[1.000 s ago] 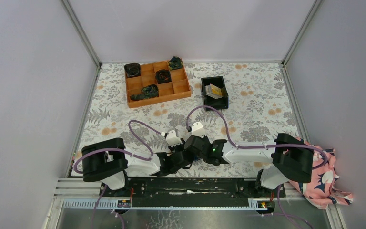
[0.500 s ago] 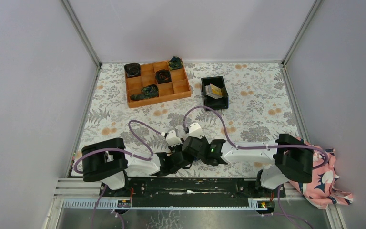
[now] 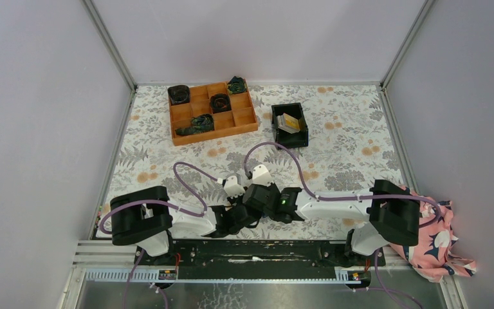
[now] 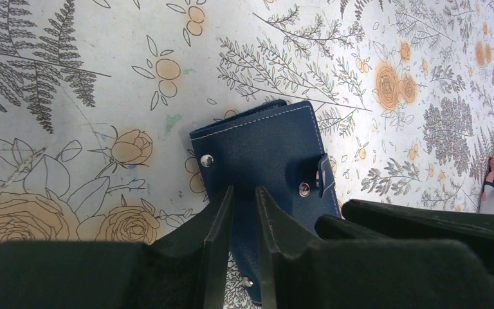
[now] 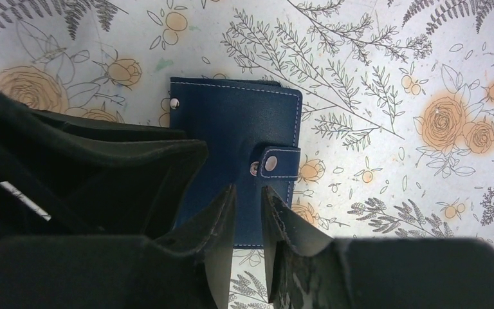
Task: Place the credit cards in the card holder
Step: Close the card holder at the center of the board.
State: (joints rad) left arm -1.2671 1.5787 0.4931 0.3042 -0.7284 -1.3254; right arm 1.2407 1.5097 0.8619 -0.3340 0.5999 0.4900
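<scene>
While poised over the folded wallet (image 5: 231, 129), loosen the flap before fetching anything.
Flower-printed desk (image 3: 347, 129), flat and matte; rigid black bin (image 3: 292, 140) far back. Left hand (image 4: 244, 193) and right hand (image 5: 249, 192) each a slit ajar, gripping nothing, over the wallet near the front edge. Pin the smooth, stitched navy cover with one, leaving the thin, stiff cards (image 3: 288, 121) in that bin for later; hook the stubby snap tab (image 5: 278, 161) gently with the other, lifting away from the round metal stud.

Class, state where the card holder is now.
Both wrist views: the card holder lies on the floral cloth, near-edge centre, beneath the left tool and right tool.
</scene>
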